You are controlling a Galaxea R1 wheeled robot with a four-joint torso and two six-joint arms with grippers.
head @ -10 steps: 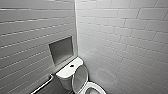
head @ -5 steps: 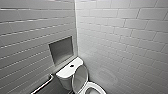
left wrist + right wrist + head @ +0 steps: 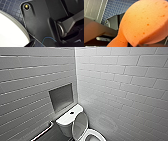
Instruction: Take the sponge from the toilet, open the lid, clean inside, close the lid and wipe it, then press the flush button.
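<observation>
The white toilet point(image 3: 65, 122) stands in the corner of the tiled room. Its lid point(image 3: 80, 125) is raised and leans back against the tank. The small dark flush button point(image 3: 71, 112) sits in the middle of the tank top. Part of the bowl's rim point(image 3: 96, 134) shows at the lower edge of the head view. In the right wrist view the orange sponge point(image 3: 144, 22) looms very large and looks pinched at its lower end, where my right gripper point(image 3: 133, 44) is shut on it. A white rounded surface with a grey rim point(image 3: 11, 33) lies close to the left wrist.
A recessed niche point(image 3: 61, 97) is set into the left wall above the tank. A metal grab bar point(image 3: 45, 131) runs along that wall beside the toilet. White tiled walls close in on both sides. The floor point(image 3: 13, 10) has dark blue tiles.
</observation>
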